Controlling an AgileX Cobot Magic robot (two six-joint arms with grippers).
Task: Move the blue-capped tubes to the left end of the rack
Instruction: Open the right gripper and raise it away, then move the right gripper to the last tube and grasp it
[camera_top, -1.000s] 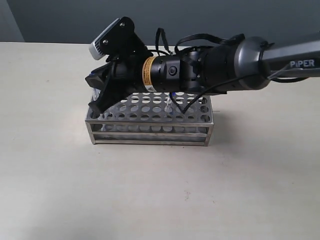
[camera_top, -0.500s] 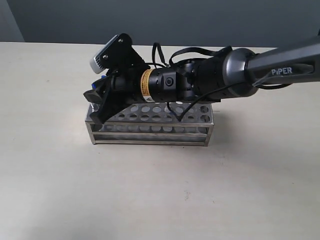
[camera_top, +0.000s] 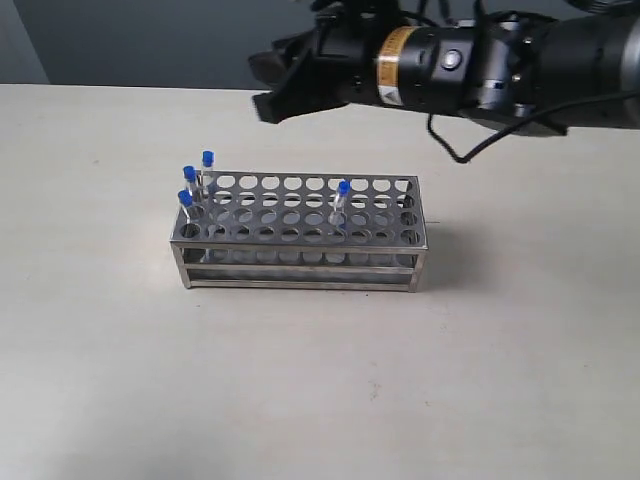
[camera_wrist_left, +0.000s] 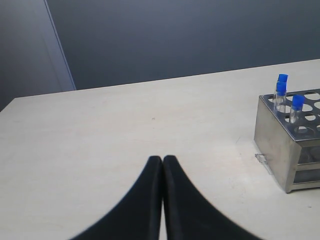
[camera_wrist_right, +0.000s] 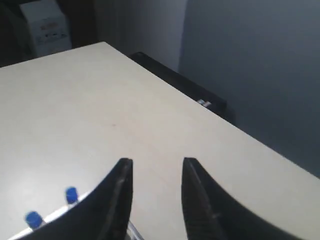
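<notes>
The shiny metal rack (camera_top: 300, 262) stands on the table. Three blue-capped tubes (camera_top: 189, 182) stand upright in holes at its left end, and one more blue-capped tube (camera_top: 342, 194) stands right of the middle. My right gripper (camera_top: 268, 88) hovers open and empty well above and behind the rack's left half; its view catches two blue caps (camera_wrist_right: 71, 194). My left gripper (camera_wrist_left: 162, 159) is shut with nothing in it, low over bare table, apart from the rack's end (camera_wrist_left: 280, 145), where three tubes (camera_wrist_left: 297, 106) show.
The pale table (camera_top: 300, 390) stretches round the rack on every side. A dark grey wall (camera_top: 150, 40) runs behind the table's far edge. A white box (camera_wrist_right: 47, 27) sits beyond the table's corner.
My right gripper has risen from the rack's left end and drawn back up and right, open. A blue-capped tube now stands where it was.
</notes>
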